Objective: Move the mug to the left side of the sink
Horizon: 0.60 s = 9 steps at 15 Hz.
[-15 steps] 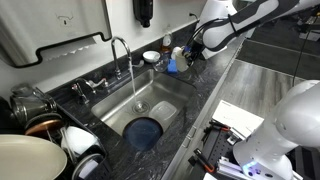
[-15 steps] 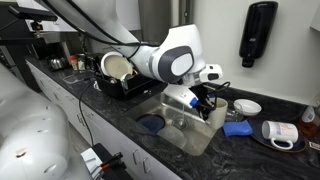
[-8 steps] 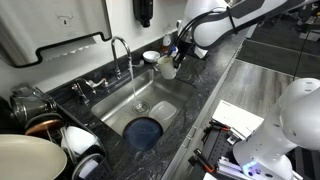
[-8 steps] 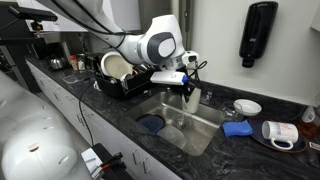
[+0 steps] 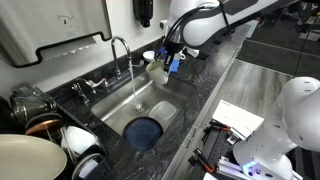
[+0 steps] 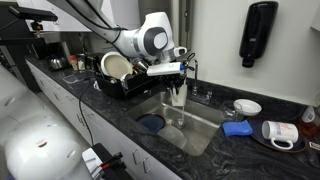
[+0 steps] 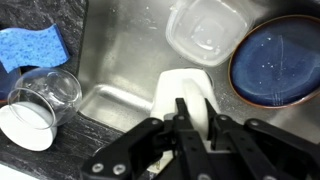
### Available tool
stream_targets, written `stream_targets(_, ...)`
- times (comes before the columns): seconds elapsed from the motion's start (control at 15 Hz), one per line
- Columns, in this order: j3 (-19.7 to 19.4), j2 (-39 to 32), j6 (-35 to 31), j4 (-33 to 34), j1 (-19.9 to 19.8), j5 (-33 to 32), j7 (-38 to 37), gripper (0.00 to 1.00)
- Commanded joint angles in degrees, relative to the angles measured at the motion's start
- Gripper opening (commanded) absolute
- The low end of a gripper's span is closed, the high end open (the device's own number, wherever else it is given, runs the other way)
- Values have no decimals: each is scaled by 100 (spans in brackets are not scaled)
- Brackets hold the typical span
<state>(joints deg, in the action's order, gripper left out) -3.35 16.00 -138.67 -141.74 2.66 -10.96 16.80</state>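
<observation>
My gripper (image 7: 197,118) is shut on the cream mug (image 7: 182,92) and holds it in the air above the stainless-steel sink (image 7: 120,50). In both exterior views the mug (image 5: 158,71) (image 6: 178,96) hangs under the gripper (image 5: 164,58) (image 6: 180,82), over the basin (image 5: 160,103) (image 6: 205,128) near the faucet. A blue plate (image 7: 278,62) and a clear plastic container (image 7: 205,28) lie in the basin below.
The chrome faucet (image 5: 120,48) stands behind the sink, with a thin stream under its spout. A rack of stacked dishes (image 5: 45,140) (image 6: 115,68) fills one counter. A blue sponge (image 7: 25,48) (image 6: 237,128), a clear glass (image 7: 50,90) and a white dish (image 6: 247,106) lie on the other.
The gripper has carried the mug from the counter by the blue sponge out over the sink, toward the faucet and the dish rack. It stays shut on the mug.
</observation>
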Motion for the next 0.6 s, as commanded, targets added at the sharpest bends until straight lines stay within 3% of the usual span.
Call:
stream_targets(0.0, -95, -557, 23, 429, 100, 356, 834, 4)
stream_targets(0.2, -144, -1003, -24, 606, 136, 790, 1661, 4)
stream_targets(0.53, -58, -1200, 21, 659, 99, 1859, 3777, 4)
